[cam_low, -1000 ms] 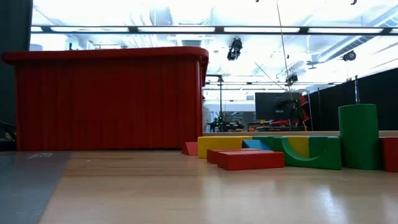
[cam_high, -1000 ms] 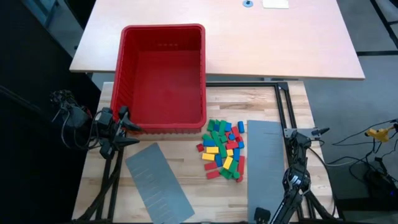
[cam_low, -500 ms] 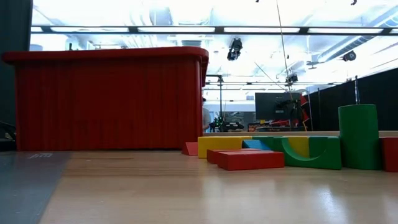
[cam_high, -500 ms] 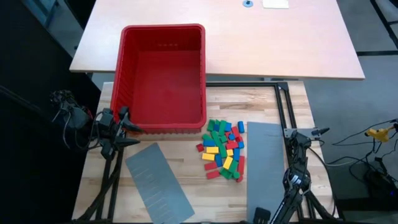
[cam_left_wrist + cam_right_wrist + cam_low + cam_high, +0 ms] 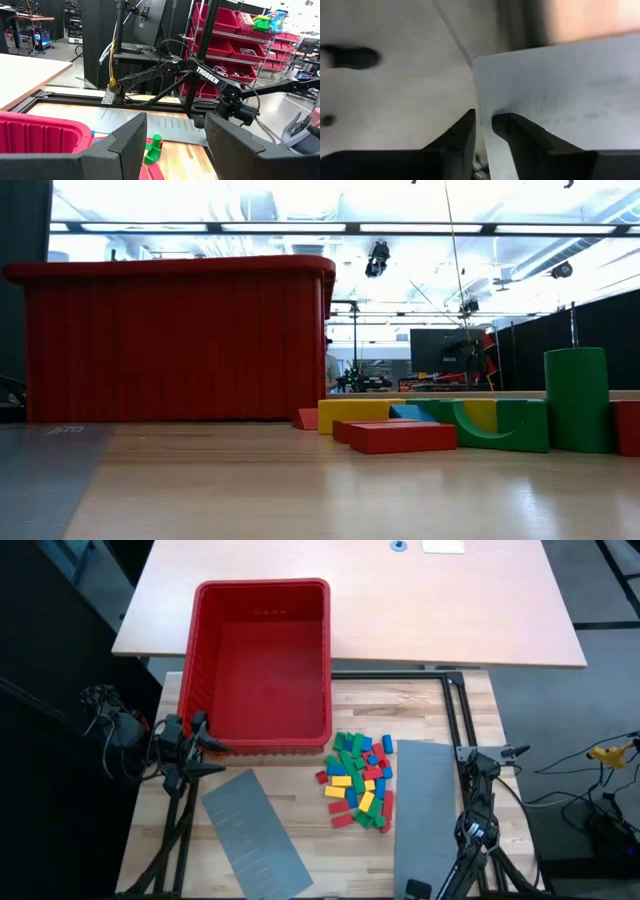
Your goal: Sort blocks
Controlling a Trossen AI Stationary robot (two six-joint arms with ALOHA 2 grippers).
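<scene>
Lying in a loose heap on the pale wooden table (image 5: 300, 800), the small rectangular bricks in red, green, blue and yellow (image 5: 360, 780) sit just in front of the near right corner of the big red plastic bin (image 5: 262, 660), between two flat grey slotted panels. One flat grey panel (image 5: 255, 833) lies at a slant to the left of the heap; the other flat grey panel (image 5: 426, 810) lies straight along the heap's right side, close against it.

From table height the heap shows a long yellow brick (image 5: 355, 414), a flat red brick (image 5: 400, 436) in front of it, a green arch-shaped piece (image 5: 500, 426) and a tall green cylinder (image 5: 577, 400) standing upright at the far right. The bin's ribbed red wall (image 5: 170, 345) fills the left of that view.

The left pincer (image 5: 200, 735) rests at the table's left edge, just beside the bin's near left corner. Its two dark fingers (image 5: 127, 145) stand well apart with nothing between them, and a green block (image 5: 152, 150) shows beyond the gap, with the bin's rim (image 5: 45, 137) to the left of the fingers.

The right pincer (image 5: 415, 888) is low at the near edge of the table, at the near end of the right grey panel. Its fingers (image 5: 465, 135) are almost together, and the thin edge of that grey panel (image 5: 560, 100) sits in the narrow gap between them.

The right arm's dark links (image 5: 210, 82) reach across the background of the left wrist view.
</scene>
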